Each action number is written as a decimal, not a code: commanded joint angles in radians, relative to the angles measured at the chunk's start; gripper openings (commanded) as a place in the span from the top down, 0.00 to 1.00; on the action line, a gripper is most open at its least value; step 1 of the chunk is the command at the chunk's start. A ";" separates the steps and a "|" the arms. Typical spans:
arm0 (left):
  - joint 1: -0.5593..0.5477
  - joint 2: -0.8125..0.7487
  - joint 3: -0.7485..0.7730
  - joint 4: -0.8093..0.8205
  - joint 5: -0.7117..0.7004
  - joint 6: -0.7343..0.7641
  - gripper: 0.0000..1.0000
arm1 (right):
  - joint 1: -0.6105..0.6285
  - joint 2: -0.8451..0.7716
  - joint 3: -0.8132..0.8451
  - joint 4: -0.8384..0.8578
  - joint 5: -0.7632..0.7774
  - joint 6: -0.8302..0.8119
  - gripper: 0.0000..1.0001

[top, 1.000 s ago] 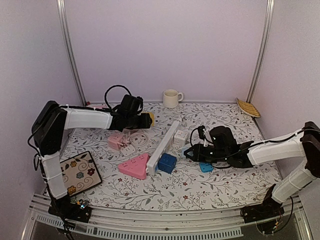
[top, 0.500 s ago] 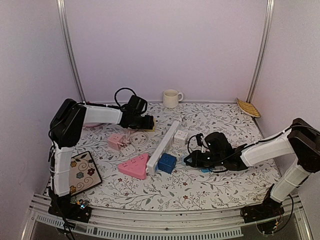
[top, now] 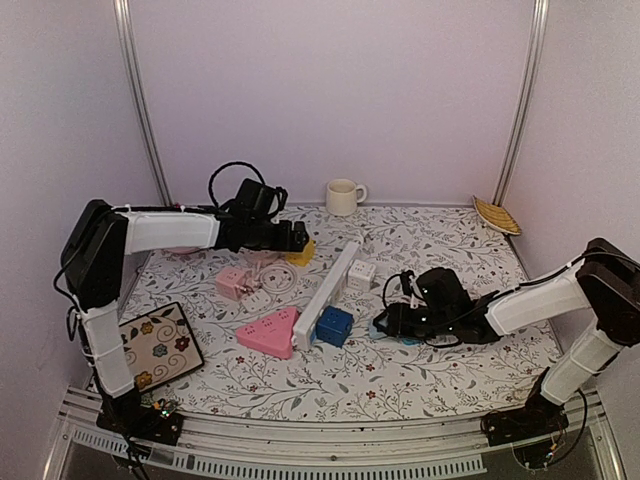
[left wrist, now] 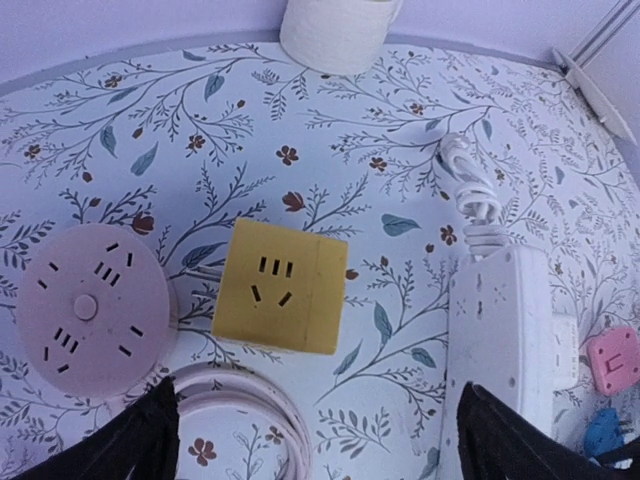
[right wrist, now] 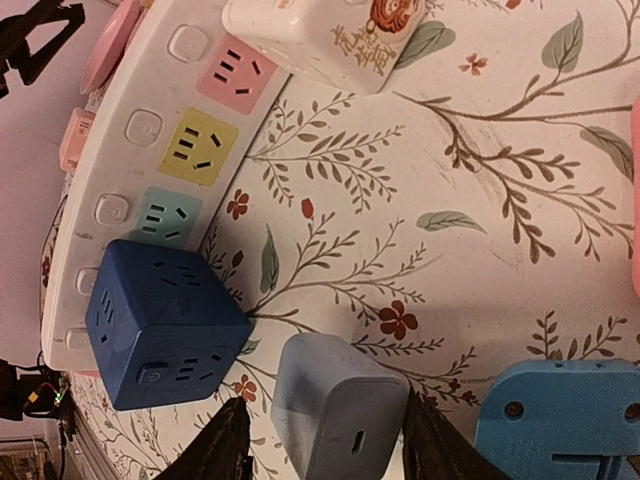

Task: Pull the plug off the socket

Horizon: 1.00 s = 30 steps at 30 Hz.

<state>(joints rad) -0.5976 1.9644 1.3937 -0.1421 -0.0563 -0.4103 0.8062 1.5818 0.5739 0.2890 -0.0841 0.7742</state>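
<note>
**A:** Start at the right claw (right wrist: 330,442). What has it got?

**B:** Its fingers (right wrist: 225,452) stand partway apart, one on either side of the pale blue plug (right wrist: 335,400). A sliver of tabletop (right wrist: 480,200) shows between one finger and the plug. I judge the plug is straddled, not pinched.

**A:** And where is the plug lying?

**B:** It is flat on the tabletop, just beside the blue cube socket (right wrist: 165,325), and I can see none of its prongs in any slot. From how it lies, I'd say the pull is done. The claw sits low and at a slant to the plug, which still suits gripping so small a block by its two flat sides.

**A:** What's beyond the cube?

**B:** The cube rests against the white power strip (right wrist: 190,150), whose pink, yellow and teal outlets are bare. A white printed cube (right wrist: 330,35) sits at the strip's far end, but I cannot tell whether it is plugged in.

**A:** And the left claw (left wrist: 325,440)?

**B:** It is spread wide and holds nothing. It hovers over the yellow cube socket (left wrist: 280,285), with the round pink socket (left wrist: 90,310) beside that. It is well apart from the plug, which probably keeps it out of the right arm's way.
</note>
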 commanded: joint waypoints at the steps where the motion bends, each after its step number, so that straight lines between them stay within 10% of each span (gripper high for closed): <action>1: -0.064 -0.093 -0.086 0.038 0.034 0.016 0.03 | -0.013 -0.051 -0.016 0.008 0.012 -0.005 0.43; 30: -0.278 0.101 0.048 -0.107 -0.044 0.050 0.15 | -0.033 -0.328 -0.002 -0.128 0.072 -0.037 0.04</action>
<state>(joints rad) -0.8642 2.0396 1.3964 -0.2180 -0.0906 -0.3740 0.7803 1.2812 0.5682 0.1795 -0.0341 0.7433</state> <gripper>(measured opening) 0.883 0.959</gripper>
